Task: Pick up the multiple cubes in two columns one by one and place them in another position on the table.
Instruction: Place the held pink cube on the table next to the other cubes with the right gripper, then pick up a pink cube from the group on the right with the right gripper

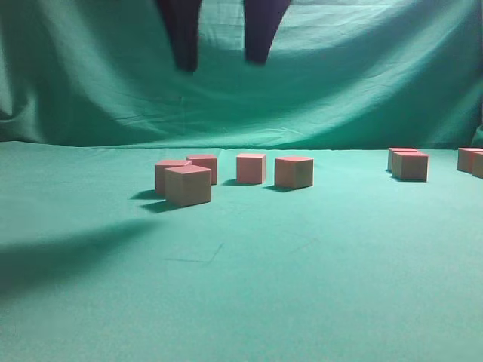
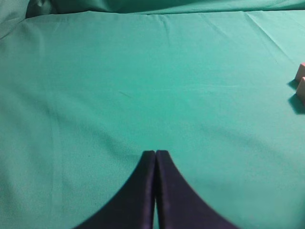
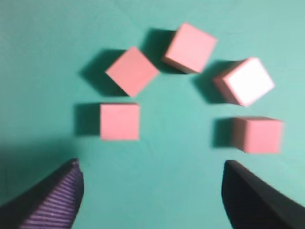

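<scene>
right end effector (image 3: pixel 151 191) spread, empty | left end effector (image 2: pixel 155 153) pressed together | cubes (image 3: pixel 119 121) arced ahead

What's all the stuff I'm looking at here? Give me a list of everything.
middle cubes: five, pink tops with tan sides, in a loose cluster on the table, mid-scene
right cubes: four showing, same colours, on the table at the right, the outermost cut off by the picture's edge
table: one, smooth green cloth, under everything
backdrop: one, wrinkled green cloth, hanging behind the table
right end effector: one, dark, open, above the middle cubes, holding nothing
left end effector: one, dark, shut, over bare cloth, empty
</scene>
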